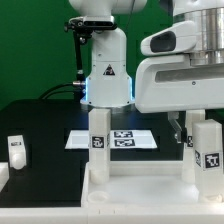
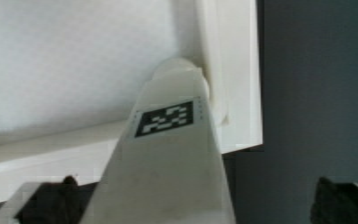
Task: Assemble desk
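Lying at the near edge of the black table (image 1: 45,118), the desk's white tabletop panel (image 1: 140,192) carries three short chunky legs standing upright on it. The left-hand leg (image 1: 100,135) is toward the exterior view's left and the right-hand leg (image 1: 209,150) is at the exterior view's right, each with a black-and-white square tag. A loose leg (image 1: 15,150) lies on its side by itself on the table at the exterior view's far left, apart from the other three. The gripper (image 2: 197,200) hangs over the right-hand leg. In the wrist view that leg's tagged face rises between two dark fingertips (image 2: 51,198), which are spread wide on either side of it. One of them clearly stands off the plastic (whether the other touches cannot be told). A corner of the panel, with its raised rim, shows beyond the leg there. Farther back, the marker board (image 1: 112,139) lies flat on the table just in front of the robot base (image 1: 105,75), seen between the upright legs.
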Action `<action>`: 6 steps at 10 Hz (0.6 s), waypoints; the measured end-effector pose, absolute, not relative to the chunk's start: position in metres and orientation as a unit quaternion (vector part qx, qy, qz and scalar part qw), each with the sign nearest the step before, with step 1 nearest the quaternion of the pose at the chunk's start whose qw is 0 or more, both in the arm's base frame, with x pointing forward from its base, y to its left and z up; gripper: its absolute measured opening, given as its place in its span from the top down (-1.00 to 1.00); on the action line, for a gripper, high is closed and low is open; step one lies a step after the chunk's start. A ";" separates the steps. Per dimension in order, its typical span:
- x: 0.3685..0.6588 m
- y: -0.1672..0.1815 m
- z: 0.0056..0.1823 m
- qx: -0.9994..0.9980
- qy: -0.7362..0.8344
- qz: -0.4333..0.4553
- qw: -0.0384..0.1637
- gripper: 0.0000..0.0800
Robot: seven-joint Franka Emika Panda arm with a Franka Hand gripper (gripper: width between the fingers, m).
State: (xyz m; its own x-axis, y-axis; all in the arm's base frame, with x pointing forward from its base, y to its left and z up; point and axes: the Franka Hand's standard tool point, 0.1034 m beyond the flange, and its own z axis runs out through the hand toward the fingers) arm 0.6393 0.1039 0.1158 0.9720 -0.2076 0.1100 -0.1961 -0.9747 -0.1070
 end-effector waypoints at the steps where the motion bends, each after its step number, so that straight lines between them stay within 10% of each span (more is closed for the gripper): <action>1: 0.639 0.103 0.115 -0.991 0.107 -0.060 0.048 -0.56; 3: 0.639 0.103 0.115 -0.983 0.168 -0.057 0.052 0.29; 6: 0.639 0.103 0.114 -0.952 0.297 -0.049 0.057 0.29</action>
